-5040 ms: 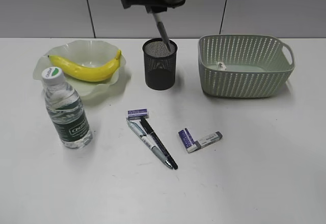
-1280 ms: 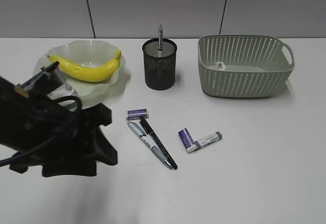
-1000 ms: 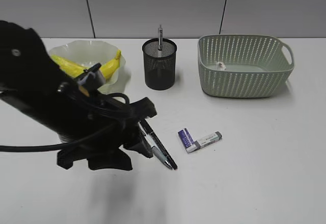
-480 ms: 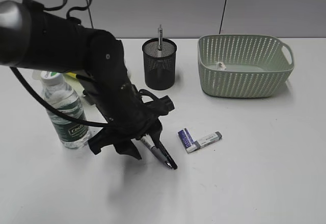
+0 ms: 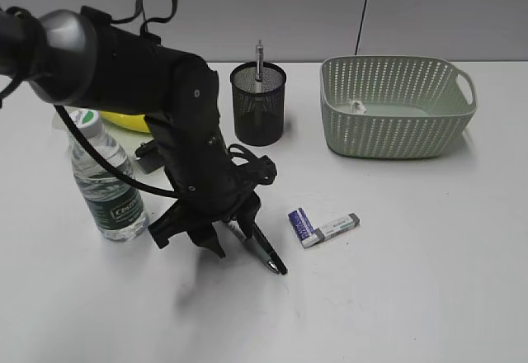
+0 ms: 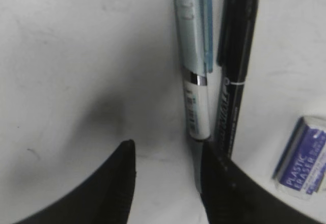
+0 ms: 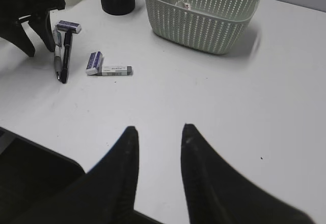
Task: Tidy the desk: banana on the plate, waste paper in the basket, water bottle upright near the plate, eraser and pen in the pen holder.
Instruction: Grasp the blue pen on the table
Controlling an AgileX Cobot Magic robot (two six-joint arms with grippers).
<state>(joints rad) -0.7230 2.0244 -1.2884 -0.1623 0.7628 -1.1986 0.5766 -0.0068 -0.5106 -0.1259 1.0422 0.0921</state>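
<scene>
While two pens lie touching, side by side on the bench [image 5: 396,289], the clear-barrelled pen [image 6: 194,56] sits beside the black pen [image 6: 235,66]. Judged light, stiff and slippery; best gripped mid-barrel. Left pincer [image 6: 165,183] hovers just above, spread wide, holding nothing. Right pincer [image 7: 159,147] hangs parted, empty.

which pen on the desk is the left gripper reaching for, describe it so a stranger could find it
Start at the black mesh pen holder and come forward to two pens lying side by side under the left gripper. The open fingers hover beside the translucent blue-and-white pen; its neighbour, the black pen, is solid black.
</scene>
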